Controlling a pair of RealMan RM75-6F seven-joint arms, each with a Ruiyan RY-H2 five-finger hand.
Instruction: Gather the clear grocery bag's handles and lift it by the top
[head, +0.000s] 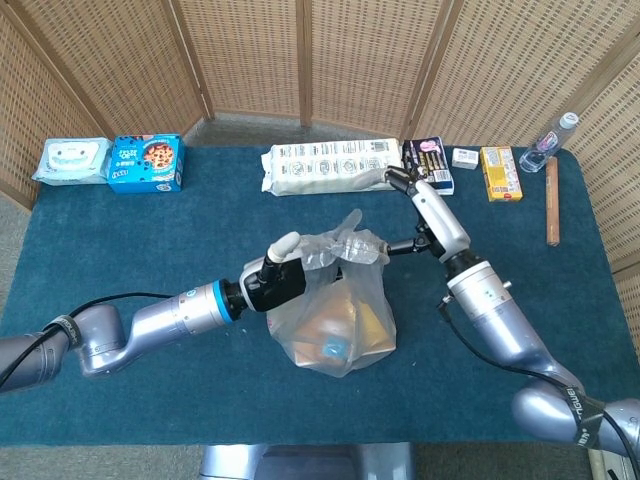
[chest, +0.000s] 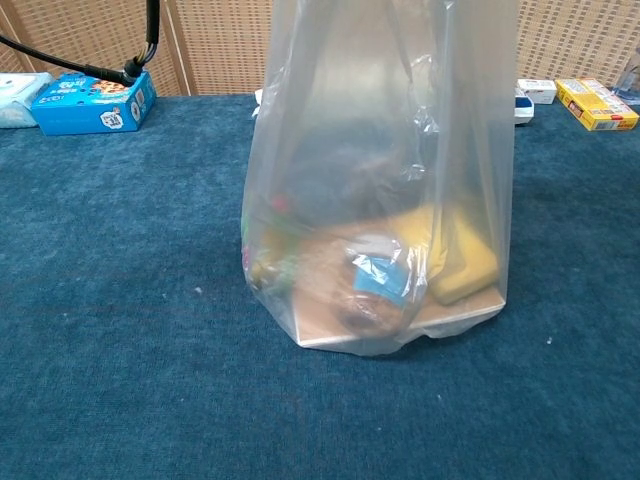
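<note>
The left hand (head: 277, 275) is at the bunched top of the clear grocery bag (head: 335, 315), fingers open at the plastic. The right hand (head: 408, 190), beyond the bag, is raised; its hold cannot be told. The bag stands mid-table (head: 150, 240).

- The clear grocery bag (head: 335, 315) stands upright near the middle of the blue-covered desk (head: 150, 240), its thin plastic wrinkled and glossy.
- Its base (chest: 400, 335) rests on the desk, seen plainly in the chest view, while the walls rise straight up out of the frame.
- The handles (head: 345, 248) are bunched into a crumpled knot at the top, directly above the load.
- Through the plastic show a flat tan box, a yellow packet and a small round item with a blue label (chest: 380, 278).
</note>
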